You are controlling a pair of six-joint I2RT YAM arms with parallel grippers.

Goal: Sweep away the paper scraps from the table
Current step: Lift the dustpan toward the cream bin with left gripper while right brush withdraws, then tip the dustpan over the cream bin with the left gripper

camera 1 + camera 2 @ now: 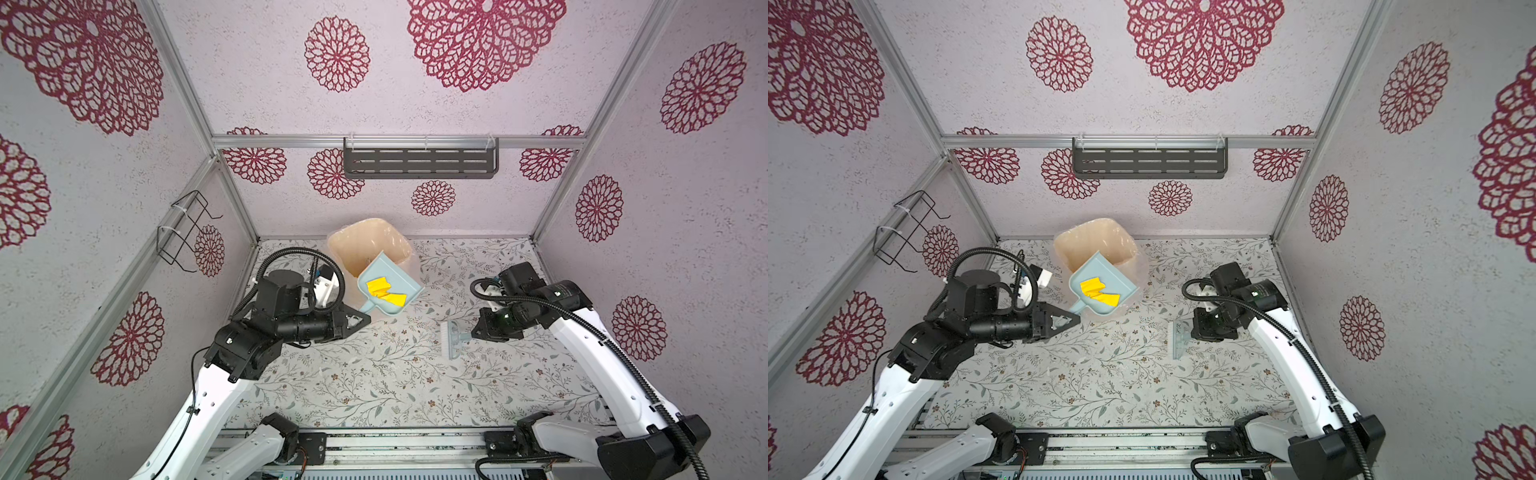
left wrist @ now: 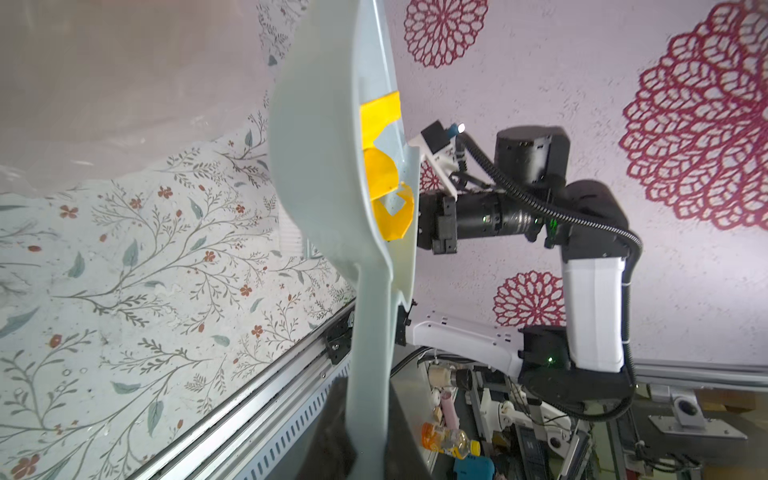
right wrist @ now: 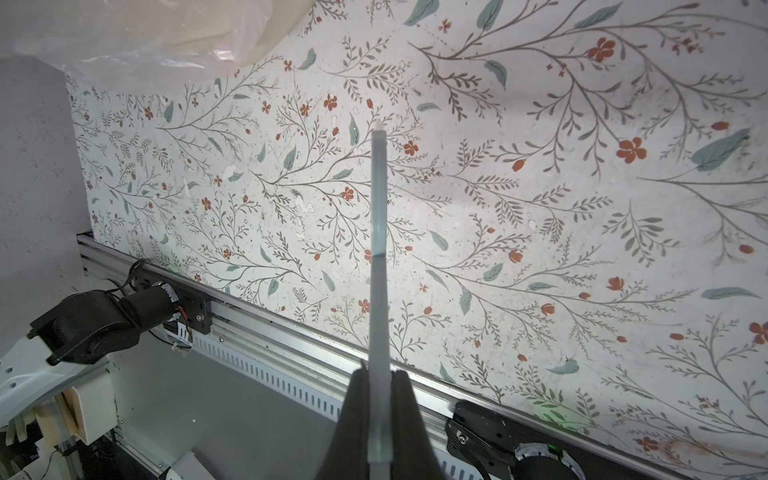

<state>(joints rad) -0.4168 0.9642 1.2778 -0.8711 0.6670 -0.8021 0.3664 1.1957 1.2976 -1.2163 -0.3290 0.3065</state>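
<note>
Over the middle of the table, the left gripper [image 1: 365, 318] is clamped on the handle of the pale blue dustpan [image 1: 384, 266], holding it up off the table [image 1: 374, 386] and tilted. In both top views one corner of the pan overlaps the mouth of the beige bin [image 1: 353, 237] with the plastic liner. The paper scraps [image 1: 384, 291] I can see are yellow, a few folded bits bunched together inside the pan, sitting toward the handle end rather than at the open lip. From the left wrist camera the pan shows nearly edge-on, and the yellow bits [image 2: 380, 170] lie against its inner floor.

Over on the other side, the right gripper [image 1: 476, 330] is pinched tight on the handle of the little pale brush [image 1: 453, 338]. The brush is out over the leafy print, well apart from the dustpan and the scraps. The right wrist camera looks straight down the thin handle [image 3: 379, 208] between the two fingers [image 3: 357, 407].
</note>
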